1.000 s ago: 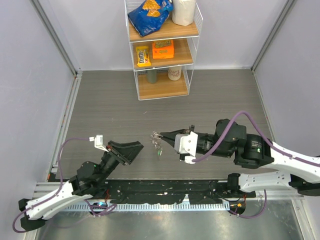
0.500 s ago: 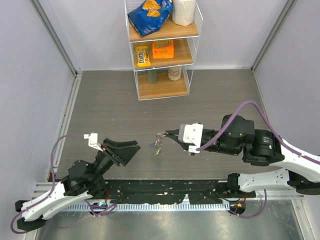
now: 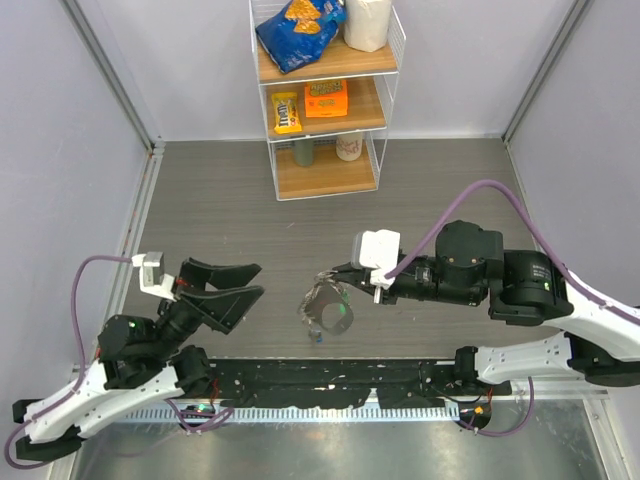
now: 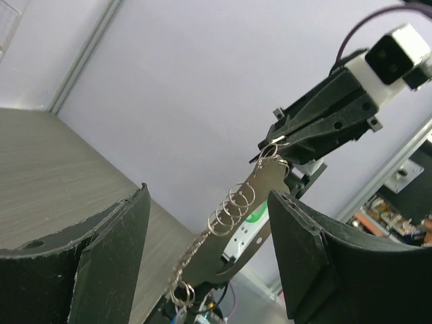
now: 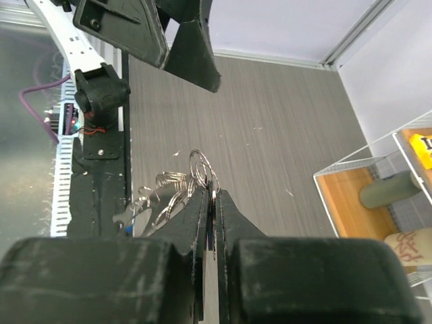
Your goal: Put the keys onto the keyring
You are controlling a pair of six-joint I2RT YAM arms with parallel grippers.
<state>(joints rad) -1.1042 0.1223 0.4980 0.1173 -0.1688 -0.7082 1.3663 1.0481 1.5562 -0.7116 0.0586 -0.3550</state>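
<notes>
Where the right hand (image 3: 326, 273) pinches it, the keyring (image 3: 322, 302) hangs below, apart from the gaping left hand (image 3: 258, 279).

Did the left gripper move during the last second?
Yes. The left gripper has drawn back leftward, closer to the left wall and farther from the shelf rack, its fingers spread wider.
</notes>
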